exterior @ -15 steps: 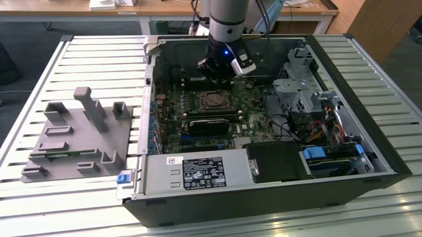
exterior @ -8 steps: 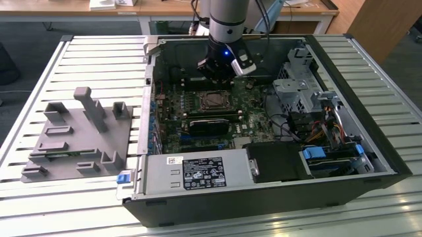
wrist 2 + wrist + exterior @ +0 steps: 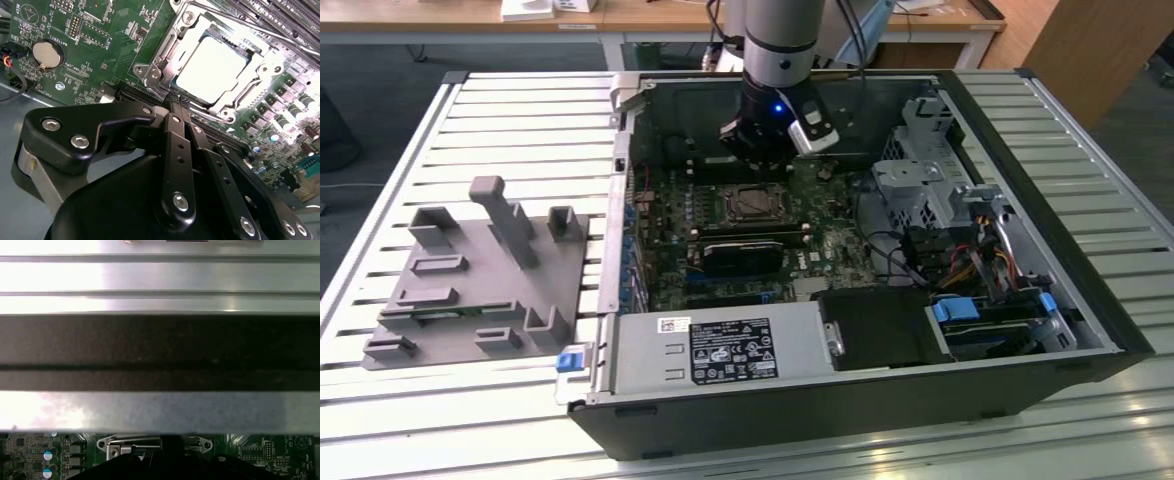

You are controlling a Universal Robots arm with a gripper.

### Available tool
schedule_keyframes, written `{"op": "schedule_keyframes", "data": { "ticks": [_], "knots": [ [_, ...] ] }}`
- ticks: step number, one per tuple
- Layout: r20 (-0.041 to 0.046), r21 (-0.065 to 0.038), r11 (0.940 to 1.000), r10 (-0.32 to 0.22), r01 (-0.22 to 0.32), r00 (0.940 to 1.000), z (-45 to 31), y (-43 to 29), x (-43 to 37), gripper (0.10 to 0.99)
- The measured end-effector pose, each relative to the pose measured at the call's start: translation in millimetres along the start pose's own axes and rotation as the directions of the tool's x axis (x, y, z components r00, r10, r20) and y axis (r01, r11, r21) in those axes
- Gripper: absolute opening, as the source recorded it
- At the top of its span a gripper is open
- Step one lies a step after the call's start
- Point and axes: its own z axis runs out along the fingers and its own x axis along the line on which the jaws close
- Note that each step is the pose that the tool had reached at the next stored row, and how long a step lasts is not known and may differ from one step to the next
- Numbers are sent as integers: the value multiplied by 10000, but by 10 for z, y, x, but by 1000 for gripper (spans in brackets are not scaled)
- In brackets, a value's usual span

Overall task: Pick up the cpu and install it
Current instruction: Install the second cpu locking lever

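You are looking at a slatted metal table (image 3: 507,100) with an open computer case (image 3: 1067,230) lying on it, and a grey plastic fixture with upright blocks (image 3: 480,280) beside the case on the exterior view's left. Inside the case sits the green motherboard (image 3: 834,225), with a black rectangular module (image 3: 736,255) near its middle and the power supply box (image 3: 720,350) along the near edge. The arm (image 3: 781,40) reaches down into the case, and the gripper (image 3: 177,107) hangs just above the board beside the socket. Your fingers (image 3: 175,145) are pressed together with nothing between them. The cpu (image 3: 212,67) lies flat in its socket (image 3: 160,65) on the motherboard, its pale metal top facing up inside the open metal frame, apart from the fingers
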Motion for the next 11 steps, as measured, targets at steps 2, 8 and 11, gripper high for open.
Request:
{"op": "schedule_keyframes", "data": {
  "ticks": [2,8,11],
  "knots": [
    [1,-1,10000,-1,1,10000,-21,2,0,106],
    [3,-5,10000,-2,2,10000,-108,8,0,106],
    [0,-3,10000,-2,2,10000,-110,-6,0,106]
  ]
}}
